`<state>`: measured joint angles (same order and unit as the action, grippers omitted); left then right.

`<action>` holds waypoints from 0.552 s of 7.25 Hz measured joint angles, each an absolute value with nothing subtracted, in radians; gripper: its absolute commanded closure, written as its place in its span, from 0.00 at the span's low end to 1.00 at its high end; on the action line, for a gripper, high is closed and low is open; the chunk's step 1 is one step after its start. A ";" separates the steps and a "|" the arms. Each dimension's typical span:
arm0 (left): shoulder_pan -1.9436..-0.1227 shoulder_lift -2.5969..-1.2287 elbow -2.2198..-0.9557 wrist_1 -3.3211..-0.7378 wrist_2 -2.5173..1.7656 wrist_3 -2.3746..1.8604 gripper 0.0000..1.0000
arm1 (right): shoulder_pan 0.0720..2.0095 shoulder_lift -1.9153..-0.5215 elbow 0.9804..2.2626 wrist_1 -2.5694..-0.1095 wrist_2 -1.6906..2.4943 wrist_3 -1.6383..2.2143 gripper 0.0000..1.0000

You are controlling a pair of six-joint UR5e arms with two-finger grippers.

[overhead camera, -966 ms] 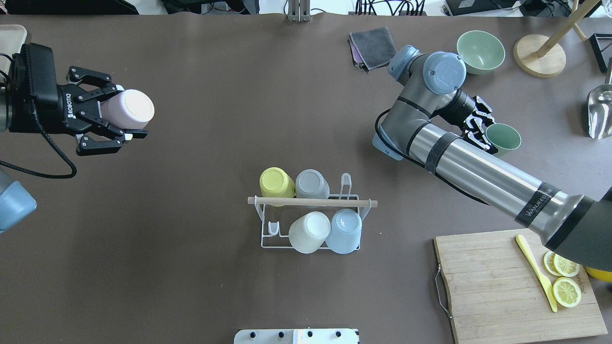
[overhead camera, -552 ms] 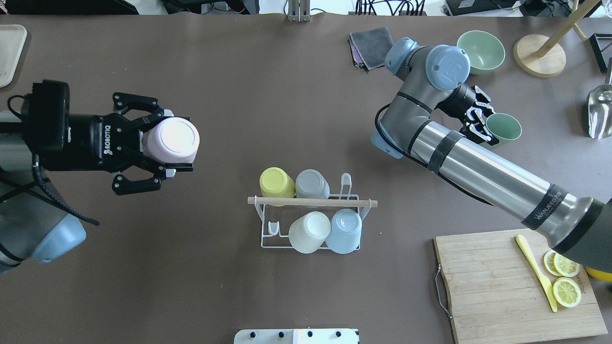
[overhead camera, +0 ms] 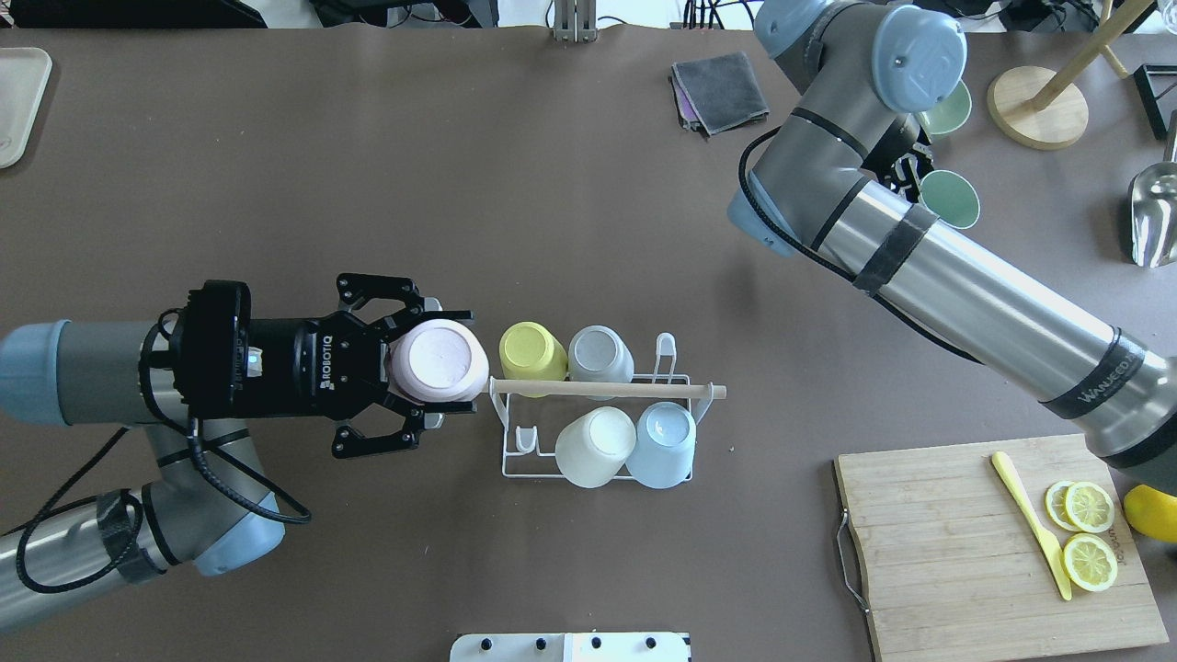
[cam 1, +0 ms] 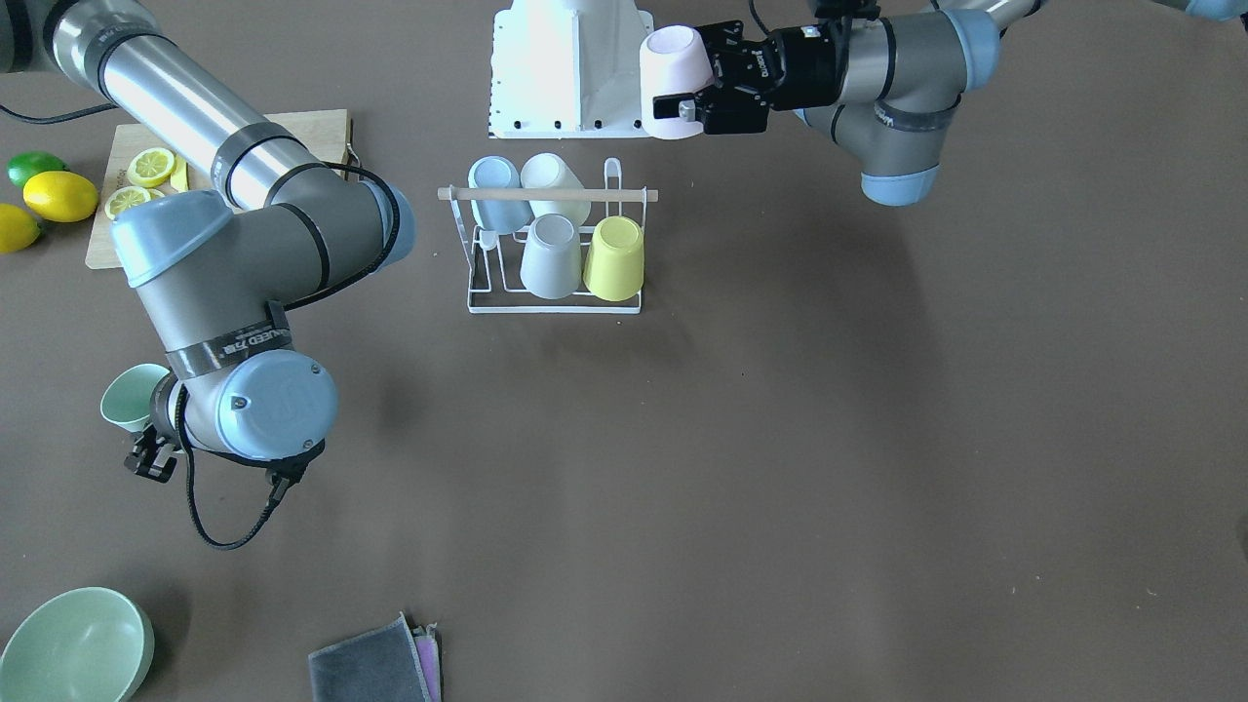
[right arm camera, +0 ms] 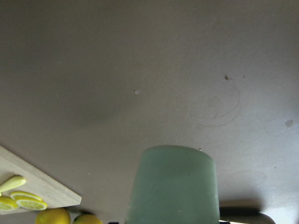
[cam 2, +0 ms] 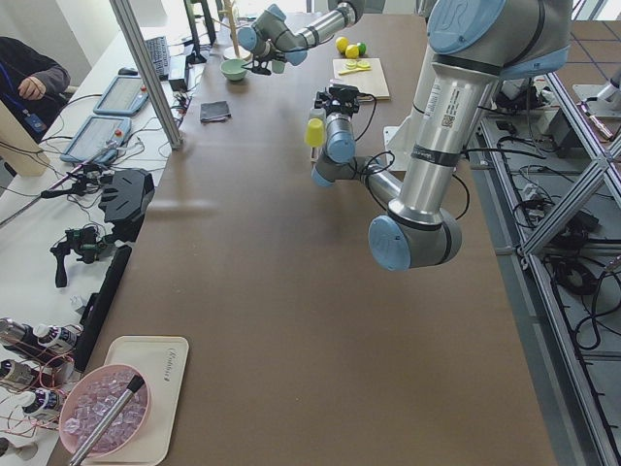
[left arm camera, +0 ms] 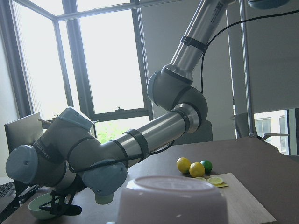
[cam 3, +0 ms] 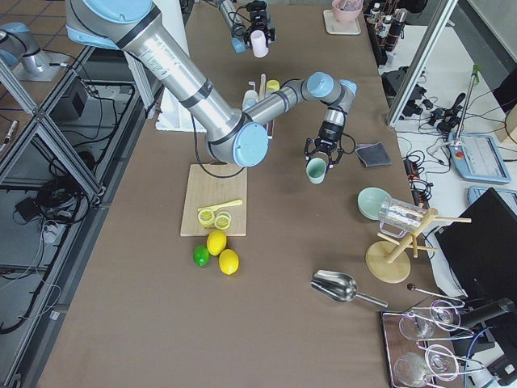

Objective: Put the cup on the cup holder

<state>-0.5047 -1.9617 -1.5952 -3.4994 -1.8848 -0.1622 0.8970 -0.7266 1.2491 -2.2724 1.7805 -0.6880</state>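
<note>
The cup holder (overhead camera: 515, 473) is a white wire rack with a wooden rod handle (overhead camera: 625, 391); it also shows in the front view (cam 1: 556, 308). A yellow, a grey, a white and a light blue cup sit upside down on it. My left gripper (overhead camera: 441, 366) is shut on a pink cup (overhead camera: 439, 360), held bottom up in the air at the rod's left end; the front view shows it too (cam 1: 675, 78). My right gripper (cam 1: 146, 434) is shut on a green cup (overhead camera: 950, 198), far right of the rack, and its fingers are mostly hidden by the arm.
A cutting board (overhead camera: 956, 552) with lemon slices and a yellow knife lies at the front right. A green bowl (cam 1: 73, 643), a grey cloth (overhead camera: 717, 87), a wooden stand (overhead camera: 1039, 108) and a metal scoop (overhead camera: 1154, 216) are at the far right.
My left arm has carried the pink cup right, up to the rack's left end. My right arm has moved toward the table's far side with the green cup.
</note>
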 measured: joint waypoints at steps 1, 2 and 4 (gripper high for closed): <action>-0.478 -1.999 -1.530 -3.528 -1.873 -0.133 0.56 | 0.926 -0.734 1.279 -2.222 1.865 -0.677 0.47; -0.456 -2.027 -1.477 -3.547 -1.861 -0.106 0.55 | 0.954 -0.745 1.306 -2.161 1.949 -0.656 0.47; -0.408 -2.053 -1.417 -3.572 -1.844 -0.079 0.53 | 1.025 -0.803 1.342 -1.961 2.157 -0.605 0.47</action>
<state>-0.4081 -2.0532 -1.4165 -3.5715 -1.8444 -0.0785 1.0248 -0.8030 1.3417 -1.9611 2.1570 -0.6050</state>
